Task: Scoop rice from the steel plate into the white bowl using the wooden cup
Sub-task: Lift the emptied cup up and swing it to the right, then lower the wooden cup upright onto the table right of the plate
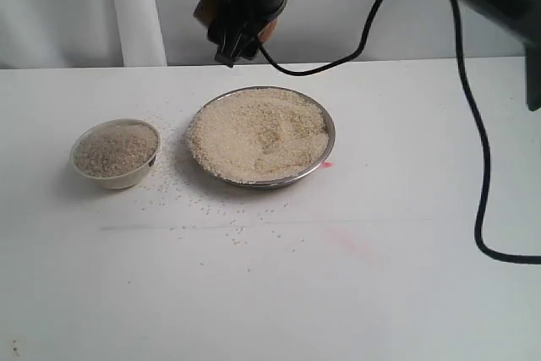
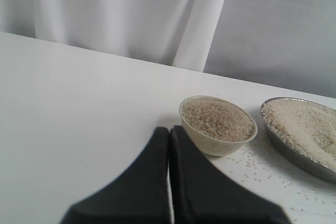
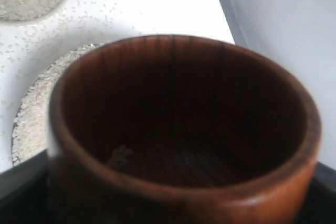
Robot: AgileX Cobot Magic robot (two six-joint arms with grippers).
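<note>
wooden cup held aloft beside plate of rice

r. tool (image 1: 245, 23) grips the wooden cup (image 3: 178, 129) in the air toward the table's far edge, near the steel plate (image 1: 331, 137). black fingers (image 3: 18, 190) clamp the cup's sides, its dark mouth facing the wrist cam. plate sits mid-table, nearer the far edge, w/ a broad heap of rice (image 1: 258, 133). white bowl (image 1: 118, 180) stands toward the left edge, near the plate but apart, filled w/ rice to about the rim. loose grains (image 1: 228, 224) dot the table (image 1: 380, 293) btwn and in front of both dishes. l. tool (image 2: 169, 148) is held well back from the bowl, jaws pressed together on nothing.
</note>
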